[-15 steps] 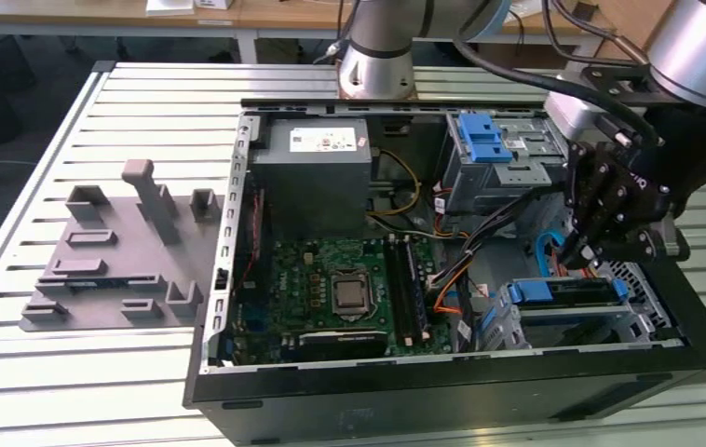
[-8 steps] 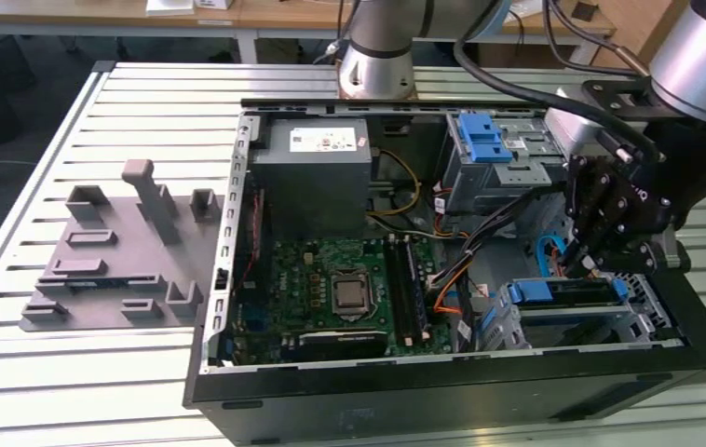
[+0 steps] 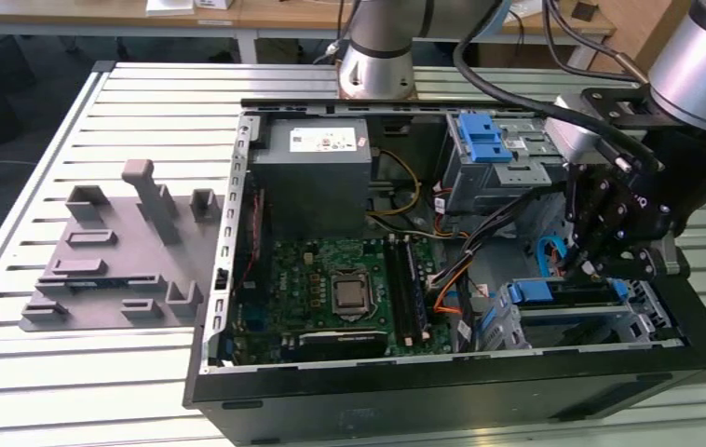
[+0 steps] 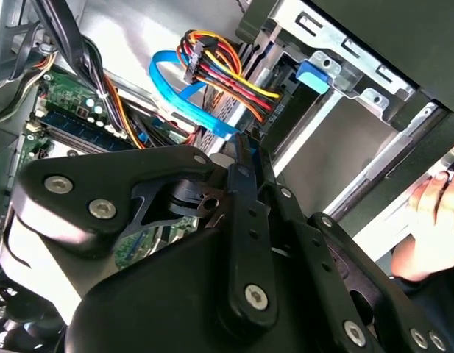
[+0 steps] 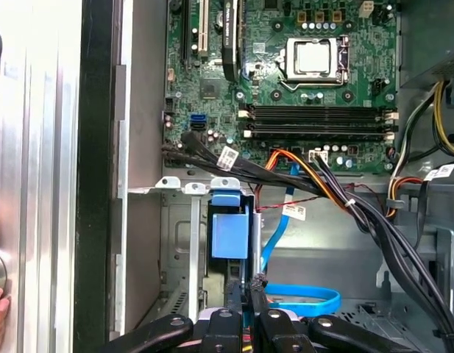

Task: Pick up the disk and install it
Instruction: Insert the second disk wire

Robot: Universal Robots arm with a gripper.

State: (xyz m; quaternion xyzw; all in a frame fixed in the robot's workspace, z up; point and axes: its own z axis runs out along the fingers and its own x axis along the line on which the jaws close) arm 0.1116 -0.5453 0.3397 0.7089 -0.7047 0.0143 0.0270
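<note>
The tool (image 3: 604, 268) hangs inside the open PC case (image 3: 453, 391), at the drive cage on the exterior view's right, w/ its fingers (image 5: 245, 309) nearly closed, most likely on something thin; both wrist views show the same closed pinch. The disk (image 3: 564, 296) sits in the lower drive bay just beside the tool tip: blue rail and a strip of silver edge show, the rest hidden by the bay frame and the arm's linkage, so can't tell if it's seated fully. In the first wrist view a blue plastic piece (image 5: 230, 229) sits just ahead of the fingertips; whether it's the disk's rail or a bay part is hard to say. Blue flat cable (image 5: 300, 298) loops close by, and a black cable bundle (image 5: 344, 206) crosses toward the motherboard (image 3: 341, 293). A blue latch (image 3: 483, 140) sits on the upper cage. Grey fixture block (image 3: 117, 261) lies on the slatted worktop (image 3: 30, 372), well apart from the case. A person's hand (image 4: 433, 228) rests at the case edge, partly cut off.
</note>
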